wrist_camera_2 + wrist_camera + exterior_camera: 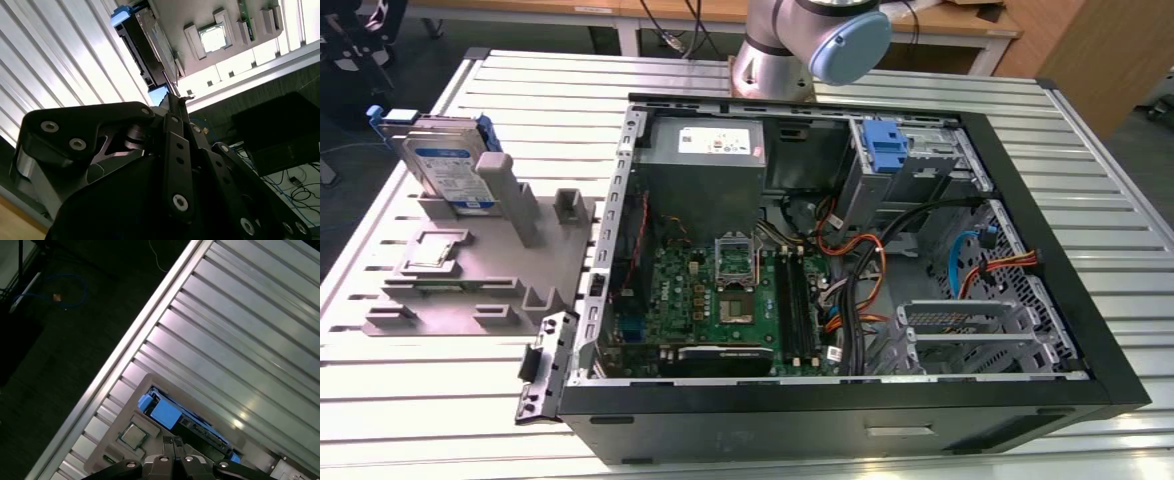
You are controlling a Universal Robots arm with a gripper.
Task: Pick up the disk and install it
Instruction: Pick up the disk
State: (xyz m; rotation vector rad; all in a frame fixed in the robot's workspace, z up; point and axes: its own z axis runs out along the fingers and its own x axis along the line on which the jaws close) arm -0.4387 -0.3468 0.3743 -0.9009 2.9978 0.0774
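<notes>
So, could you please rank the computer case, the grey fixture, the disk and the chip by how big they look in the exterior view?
Largest to smallest in the exterior view:
1. case
2. grey fixture
3. disk
4. chip
Each step down is plain, so no two need to be tied.

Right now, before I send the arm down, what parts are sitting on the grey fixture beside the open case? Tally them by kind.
Disk: 1
Square silver chip: 1
Green memory strip: 1
Total: 3
</notes>
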